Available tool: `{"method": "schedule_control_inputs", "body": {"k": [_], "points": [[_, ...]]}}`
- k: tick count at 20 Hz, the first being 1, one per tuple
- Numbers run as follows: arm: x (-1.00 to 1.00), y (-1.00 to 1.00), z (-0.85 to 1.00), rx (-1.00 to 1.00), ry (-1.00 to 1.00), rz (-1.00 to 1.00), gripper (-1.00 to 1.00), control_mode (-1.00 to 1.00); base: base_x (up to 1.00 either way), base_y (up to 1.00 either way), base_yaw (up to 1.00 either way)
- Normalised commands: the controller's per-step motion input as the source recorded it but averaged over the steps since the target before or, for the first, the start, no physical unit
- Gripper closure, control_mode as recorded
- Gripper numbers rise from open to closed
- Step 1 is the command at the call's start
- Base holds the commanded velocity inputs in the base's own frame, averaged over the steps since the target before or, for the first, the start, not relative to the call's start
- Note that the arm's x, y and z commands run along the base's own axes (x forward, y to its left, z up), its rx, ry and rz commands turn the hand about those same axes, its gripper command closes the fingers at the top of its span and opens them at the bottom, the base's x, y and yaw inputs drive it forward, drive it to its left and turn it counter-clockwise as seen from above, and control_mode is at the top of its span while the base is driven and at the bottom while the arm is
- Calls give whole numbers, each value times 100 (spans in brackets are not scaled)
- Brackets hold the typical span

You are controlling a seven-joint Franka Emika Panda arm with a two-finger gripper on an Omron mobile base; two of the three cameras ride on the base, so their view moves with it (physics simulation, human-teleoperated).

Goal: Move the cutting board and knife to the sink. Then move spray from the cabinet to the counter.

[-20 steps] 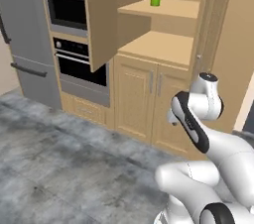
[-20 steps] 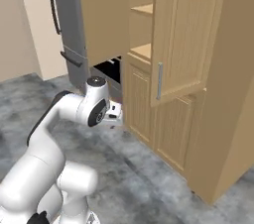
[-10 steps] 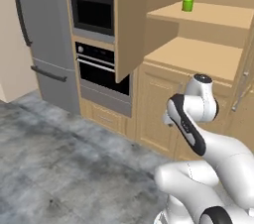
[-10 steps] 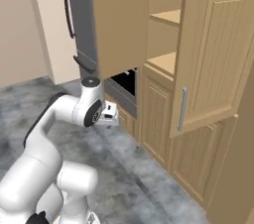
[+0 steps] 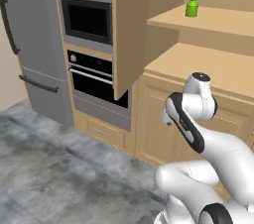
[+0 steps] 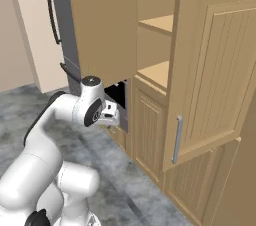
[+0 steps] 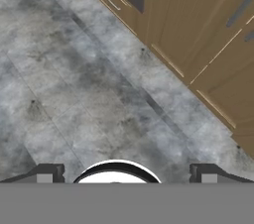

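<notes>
The spray [image 5: 192,4], a small green bottle with a white-red nozzle, stands upright on the upper shelf of the open tan cabinet [image 5: 218,64]. My arm is folded in front of the cabinet's lower doors, well below the bottle. My gripper [image 7: 126,174] is open with nothing between its fingertips [image 7: 47,173] and points down at the grey floor. In the right base view the gripper [image 6: 112,116] hangs low beside the cabinet [image 6: 156,72], whose shelves show edge-on.
A silver fridge [image 5: 30,44] stands at the left, with a microwave [image 5: 88,20] and an oven [image 5: 96,77] beside it. One open cabinet door [image 5: 130,29] juts out over the oven; another open door [image 6: 215,70] swings out on the right. Grey stone floor [image 5: 54,168] lies ahead.
The whole picture has shifted in both base views: the base has driven, and the cabinet and oven stand nearer and larger. The arm keeps its folded pose and the gripper stays open.
</notes>
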Motion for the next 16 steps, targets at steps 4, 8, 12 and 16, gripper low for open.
{"method": "schedule_control_inputs", "body": {"k": [4,8,12,16], "points": [[0,0,0,0,0,0,-100,100,66,3,-29],[0,0,0,0,0,0,-100,100,39,24,-66],[0,0,0,0,0,0,-100,100,37,26,-70],[0,0,0,0,0,0,-100,100,64,38,-39]]}}
